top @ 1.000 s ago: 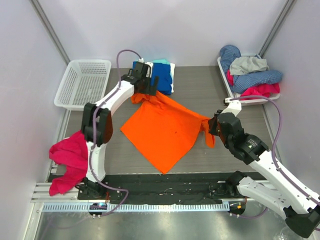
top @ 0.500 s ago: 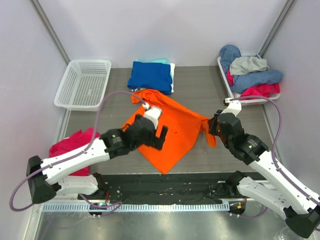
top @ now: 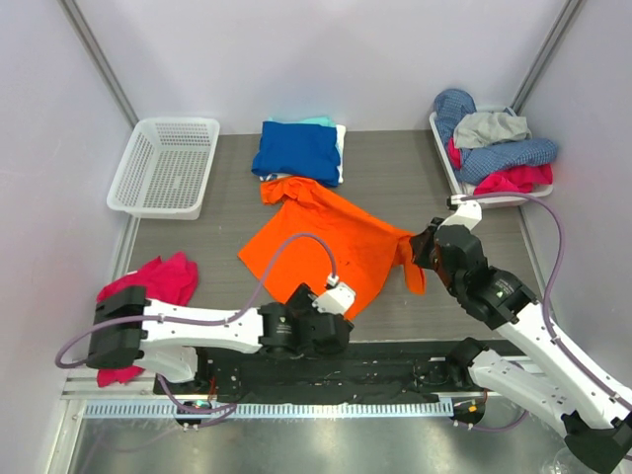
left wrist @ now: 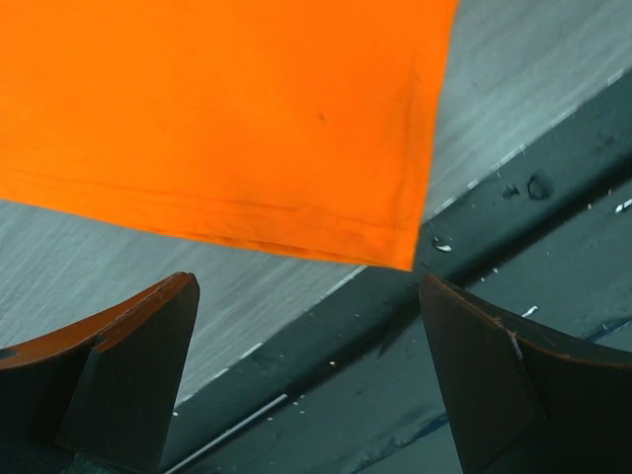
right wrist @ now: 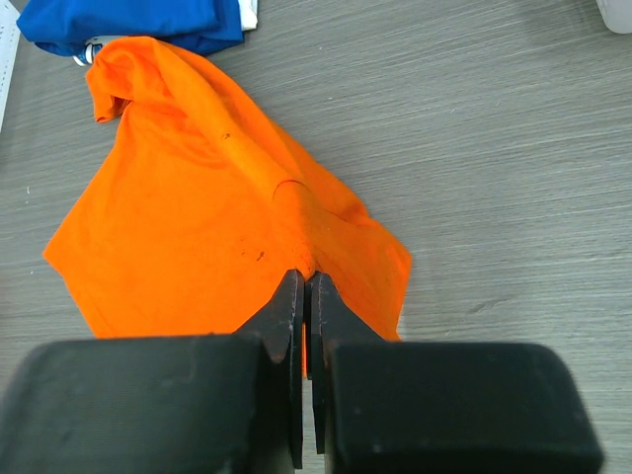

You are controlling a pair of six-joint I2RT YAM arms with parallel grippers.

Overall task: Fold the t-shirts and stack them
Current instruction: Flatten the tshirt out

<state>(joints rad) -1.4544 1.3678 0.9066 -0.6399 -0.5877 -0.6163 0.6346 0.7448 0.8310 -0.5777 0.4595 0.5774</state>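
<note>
Blue t-shirt (top: 296,150) stacked. Orange t-shirt (top: 316,247) unfolded; my right jaws clamp its edge, left jaws gape empty near its corner.

The left arm (top: 197,331) lies low and stretched out sideways toward the robot's right, its links nearly level and its wrist bent down. The left gripper (left wrist: 306,286) points downward with its fingers (left wrist: 128,375) spread wide apart. Nothing sits between them and neither fingertip touches anything.

The right arm (top: 513,316) rises from its base, reaching forward and leftward with the elbow raised and the wrist angled down. The right gripper (right wrist: 304,296) has its two fingers pressed flat together. They pinch a raised fold of the orange t-shirt (right wrist: 197,217) right at the fingertips, and a thin sliver of orange shows in the seam between them.
</note>
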